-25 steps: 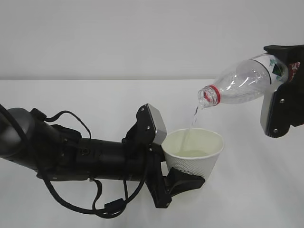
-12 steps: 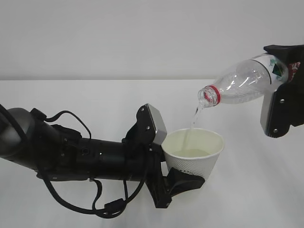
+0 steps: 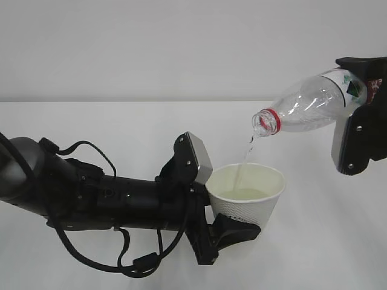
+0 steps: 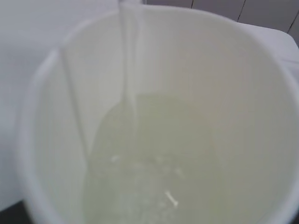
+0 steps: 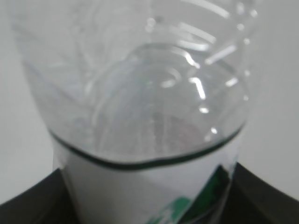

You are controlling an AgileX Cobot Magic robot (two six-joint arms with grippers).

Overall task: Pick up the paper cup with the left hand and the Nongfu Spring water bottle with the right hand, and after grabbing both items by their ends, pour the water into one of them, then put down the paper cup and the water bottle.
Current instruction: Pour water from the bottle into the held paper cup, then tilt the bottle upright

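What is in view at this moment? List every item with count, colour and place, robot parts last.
paper cup: one, white with cream inside, held upright above the table, right of centre.
water bottle: one, clear with a red neck ring, tilted mouth-down above the cup.
water: one thin clear stream from bottle mouth into the cup, with a shallow pool inside.
table: one, white, beneath everything.
left hand: one, black, fingers closed on the cup's lower part.
right hand: one, black, gripping the bottle's base end.

The right hand [image 3: 363,90] hides the bottle's [image 3: 311,103] base.
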